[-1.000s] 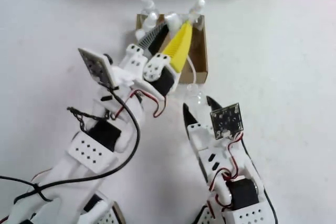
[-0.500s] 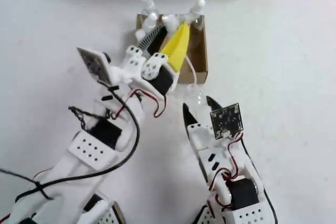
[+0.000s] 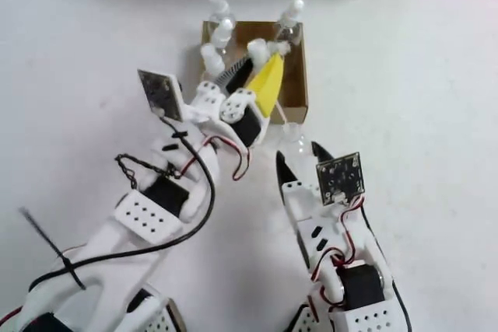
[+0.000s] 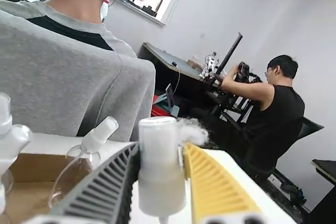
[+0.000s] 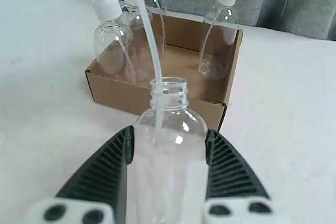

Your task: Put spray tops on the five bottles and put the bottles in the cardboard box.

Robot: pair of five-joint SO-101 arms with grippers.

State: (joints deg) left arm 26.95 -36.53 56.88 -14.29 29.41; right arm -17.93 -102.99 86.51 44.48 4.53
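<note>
One spray top (image 4: 160, 174) pinched in the left end effector (image 4: 161, 148), right end effector (image 5: 170, 131) clasping an uncapped bottle (image 5: 169, 182).

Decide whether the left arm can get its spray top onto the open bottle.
Probably yes: the left claw grips the spray top, its tube hangs into the open bottle held by the right claw, and nothing stands between them.
</note>
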